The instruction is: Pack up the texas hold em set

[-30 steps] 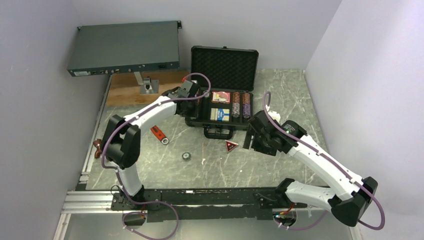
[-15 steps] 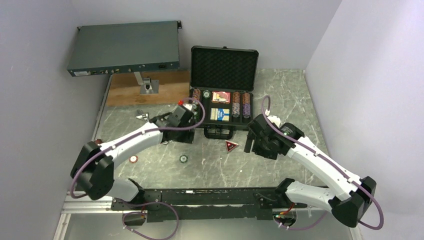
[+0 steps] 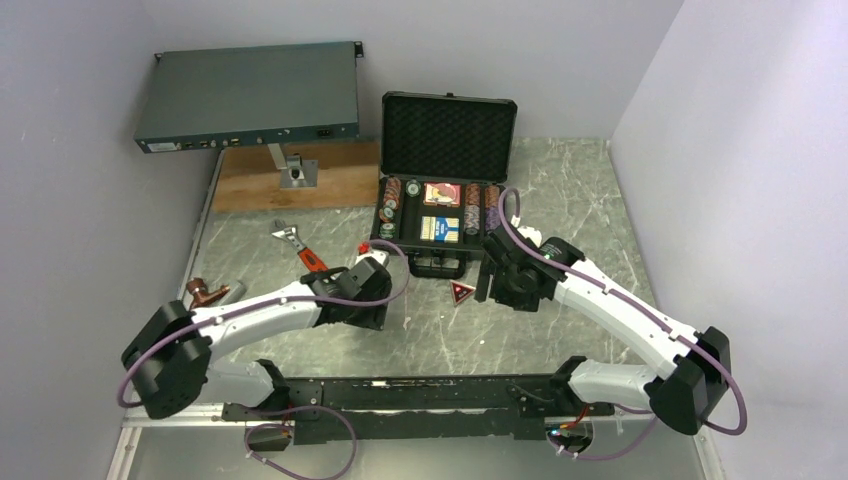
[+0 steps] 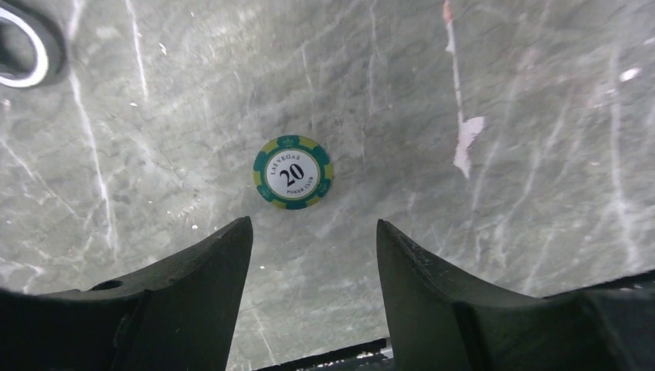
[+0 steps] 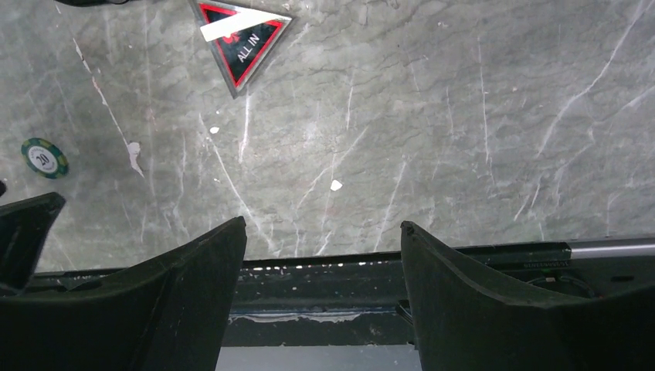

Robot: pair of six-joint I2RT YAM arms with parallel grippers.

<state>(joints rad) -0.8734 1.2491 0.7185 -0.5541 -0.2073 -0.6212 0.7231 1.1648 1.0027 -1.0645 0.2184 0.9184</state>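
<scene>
Grey veined stone tabletop [image 3: 580,190], overhead view: black rectangular hard case [image 3: 448,135] stands open beyond both claws, foam-lined lid upright, with rows of round striped poker chips [image 3: 471,210] and a blue-yellow card box [image 3: 440,229] in its tray. Left claw [image 3: 372,310] sits low over the stone on the near side of the case, with a red-handled wrench [image 3: 300,250] off to its left. Right claw [image 3: 493,283] is near the case's front edge, with a red triangular token [image 3: 461,292] just to its left. Left wrist view: left claw [image 4: 313,228] spread, nothing between the fingers. A green-and-yellow round chip marked 20 [image 4: 293,171] lies flat just past the fingertips, nearer the left finger, untouched. Right wrist view: right claw [image 5: 320,228] spread wide, empty. The token [image 5: 241,39] is ahead toward the left finger, well apart, and the same chip [image 5: 44,157] is far left.
</scene>
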